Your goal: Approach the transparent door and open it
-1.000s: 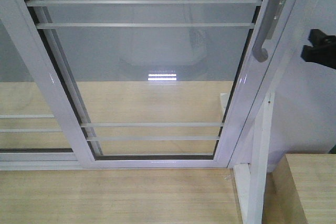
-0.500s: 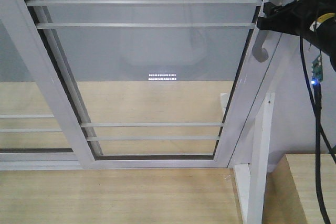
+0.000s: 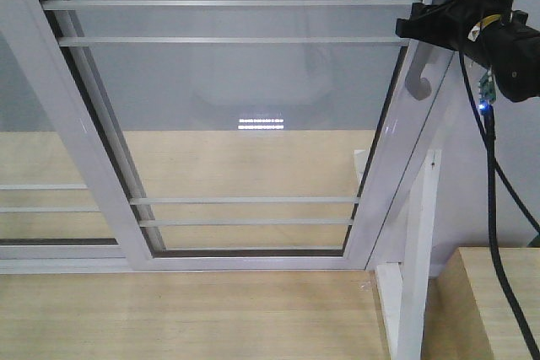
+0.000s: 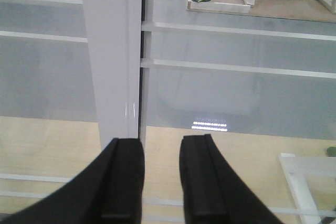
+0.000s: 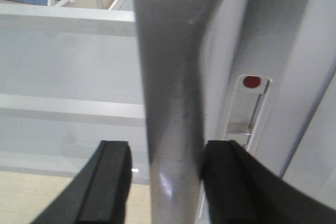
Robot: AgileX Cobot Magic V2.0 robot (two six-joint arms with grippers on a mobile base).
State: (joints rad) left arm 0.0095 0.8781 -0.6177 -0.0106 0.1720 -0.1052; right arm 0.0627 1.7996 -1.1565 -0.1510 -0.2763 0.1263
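The transparent door (image 3: 245,90) fills the front view, clear glass in a glossy white frame with thin white bars. Its curved grey-white handle (image 3: 417,80) is at the upper right. My right gripper (image 3: 415,28) is at the handle's upper part. In the right wrist view the handle (image 5: 173,93) stands between the open jaws of my right gripper (image 5: 167,148); the right finger (image 5: 231,182) touches it and the left finger (image 5: 107,182) stands apart. My left gripper (image 4: 160,141) is open and empty, facing a white upright of the frame (image 4: 113,51).
A handle-less glass panel (image 3: 34,200) sits behind at the left. A bare white post (image 3: 418,250) and a wooden box (image 3: 498,301) stand at the lower right. A lock plate with a red dot (image 5: 252,82) sits beside the handle. A wood floor (image 3: 186,318) lies below.
My right arm has come in from the right edge and moved left to the door handle. The door has not moved.
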